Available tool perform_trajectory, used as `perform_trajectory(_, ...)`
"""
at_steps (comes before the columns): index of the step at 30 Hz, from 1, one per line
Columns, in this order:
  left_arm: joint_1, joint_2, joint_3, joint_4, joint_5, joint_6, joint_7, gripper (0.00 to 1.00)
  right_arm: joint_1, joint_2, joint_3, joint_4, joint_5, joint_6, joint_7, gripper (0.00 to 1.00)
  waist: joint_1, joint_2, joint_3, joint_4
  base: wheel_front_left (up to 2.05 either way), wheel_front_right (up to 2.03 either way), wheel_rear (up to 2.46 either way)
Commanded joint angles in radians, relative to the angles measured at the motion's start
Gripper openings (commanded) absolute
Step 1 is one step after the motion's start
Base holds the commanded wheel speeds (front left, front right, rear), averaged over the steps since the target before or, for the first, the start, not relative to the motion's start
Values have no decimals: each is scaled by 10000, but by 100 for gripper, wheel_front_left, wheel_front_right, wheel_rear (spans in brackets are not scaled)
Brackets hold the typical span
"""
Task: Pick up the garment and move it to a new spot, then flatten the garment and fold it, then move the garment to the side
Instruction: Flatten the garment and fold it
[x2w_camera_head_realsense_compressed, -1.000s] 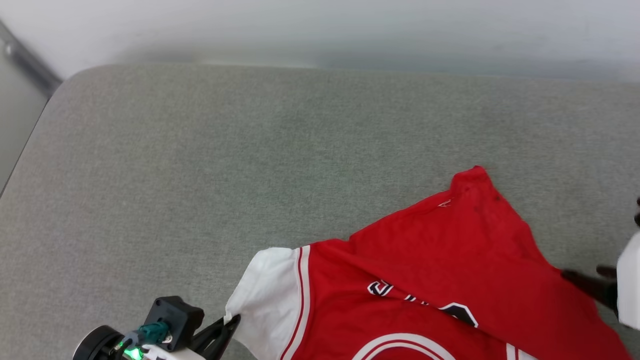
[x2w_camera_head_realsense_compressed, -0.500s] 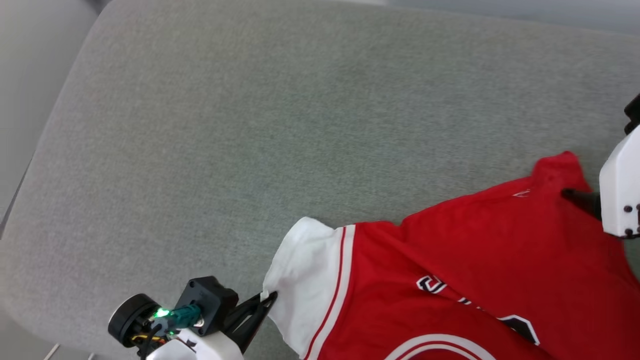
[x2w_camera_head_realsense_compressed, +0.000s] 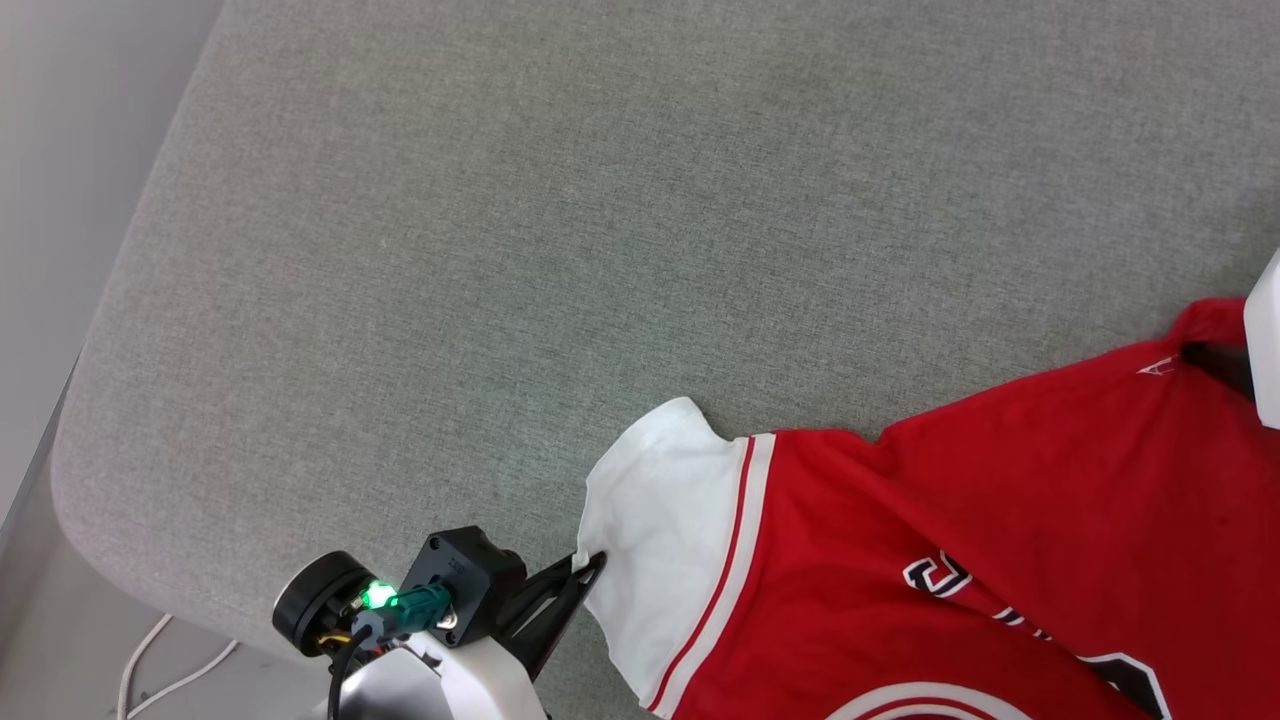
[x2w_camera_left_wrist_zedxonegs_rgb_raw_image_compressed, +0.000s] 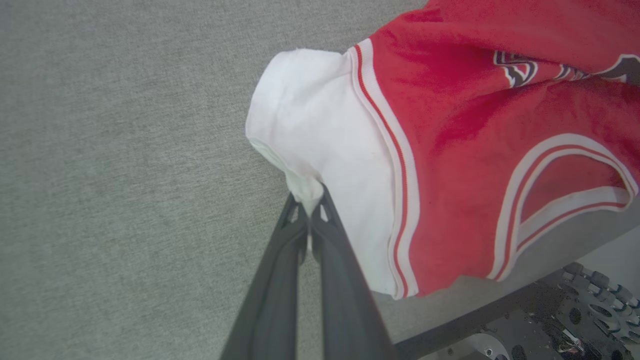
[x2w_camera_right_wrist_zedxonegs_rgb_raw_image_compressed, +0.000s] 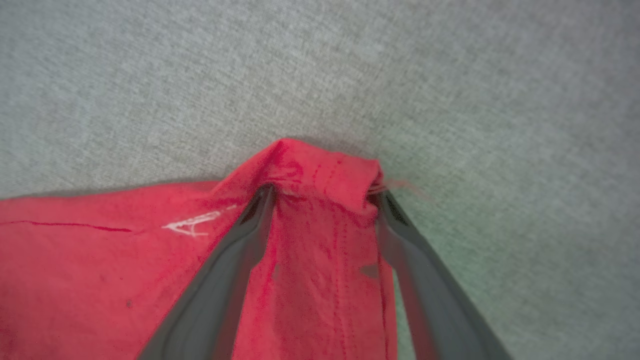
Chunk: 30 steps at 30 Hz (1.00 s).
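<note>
We see the garment (x2w_camera_head_realsense_compressed: 1000, 520), red with white sleeve and striped trim, stretched from sleeve at left to corner at upper right, left gripper (x2w_camera_left_wrist_zedxonegs_rgb_raw_image_compressed: 310, 200) clamped on the sleeve, right gripper (x2w_camera_right_wrist_zedxonegs_rgb_raw_image_compressed: 324, 194) spread astride the red corner

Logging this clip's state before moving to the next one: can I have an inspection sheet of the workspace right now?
Surface: grey fabric pad, carrying the garment at its near right.
Job's things: garment, red with a white sleeve, rumpled, not folded.
Clutter: nothing seen.
Grippers: left gripper shut, fingers pinching the white sleeve's edge; right gripper open, fingers straddling a red corner of the garment.
Cables: white cable on the floor off the pad's near left corner.
Surroundings: pale floor or wall to the left; dark machinery below the pad's edge.
</note>
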<state>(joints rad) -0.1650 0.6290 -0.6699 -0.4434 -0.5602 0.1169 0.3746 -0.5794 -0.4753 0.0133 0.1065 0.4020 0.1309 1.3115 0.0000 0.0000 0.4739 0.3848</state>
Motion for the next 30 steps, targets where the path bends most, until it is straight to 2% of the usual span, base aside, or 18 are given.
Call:
perform_trajectory(1,-106,-43,-6,79,-20,-48,-83,0,417,145,299,620,32,-4,-72,100,0,0,51,66,0,0,0)
perform_trajectory(2,-124,-60,-18,120,-26,-68,-110,0,455,131,321,700,2,-4,-95,100,0,0,53,82,0,0,0)
perform_trajectory(3,-146,-77,-26,148,-34,-81,-114,0,482,137,327,788,-7,-4,-113,81,0,0,44,91,0,0,0)
perform_trajectory(4,-161,-91,-35,188,-49,-82,-131,0,495,155,320,860,-3,-4,-139,0,0,0,25,95,0,0,0)
perform_trajectory(16,32,180,355,288,-127,164,-347,0,114,321,399,1144,442,-2,-1510,0,0,0,-1088,-526,0,0,0)
perform_trajectory(27,50,974,1605,-190,-171,722,-772,0,-165,130,959,581,1490,-4,-3502,0,0,0,-2855,-1860,0,0,0)
perform_trajectory(29,-50,1068,1911,-309,-209,823,-929,0,-170,169,1011,311,1761,-4,-3773,0,0,0,-3130,-2120,0,0,0)
perform_trajectory(30,-178,1214,2345,-493,-229,976,-1118,0,-102,146,1031,-163,2125,-4,-4113,0,0,0,-3482,-2515,0,0,0)
